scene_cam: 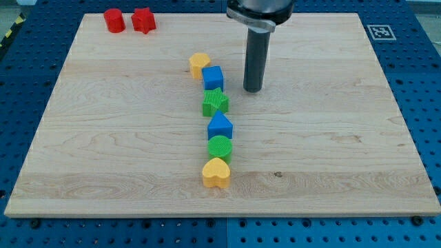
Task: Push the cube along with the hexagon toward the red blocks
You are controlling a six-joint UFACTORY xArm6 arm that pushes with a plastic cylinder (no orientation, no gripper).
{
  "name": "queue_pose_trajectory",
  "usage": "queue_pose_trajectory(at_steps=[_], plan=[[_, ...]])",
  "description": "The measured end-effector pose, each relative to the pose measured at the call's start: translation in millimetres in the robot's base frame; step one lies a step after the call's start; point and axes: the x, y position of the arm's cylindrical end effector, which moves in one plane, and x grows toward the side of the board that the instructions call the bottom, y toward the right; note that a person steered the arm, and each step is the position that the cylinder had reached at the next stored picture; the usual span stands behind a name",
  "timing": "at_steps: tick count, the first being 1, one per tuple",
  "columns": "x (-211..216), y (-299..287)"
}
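Board (103,138) carrying eight blocks. Yellow hexagon (199,64) touching blue cube (213,77), sitting mid-board; green star (216,102), blue block (220,127), green cylinder (220,147), yellow heart (216,173) lining up below. Red cylinder (114,21), red star (143,20) sitting top-left. My tip (253,90) standing right of cube, apart; rod bearing no fingers

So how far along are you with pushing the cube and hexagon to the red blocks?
Nothing looks done yet: the blue cube and yellow hexagon sit mid-board, touching. In hand: my tip stands right of the cube, apart from it. Left: pushing both up-left to the red blocks in the top-left corner.
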Motion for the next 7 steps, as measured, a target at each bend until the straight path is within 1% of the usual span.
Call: queue_pose_trajectory(at_steps=[1, 2, 4, 7], plan=[[45.8, 0.0], [50.0, -8.9], [35.4, -45.4], [-11.5, -55.3]])
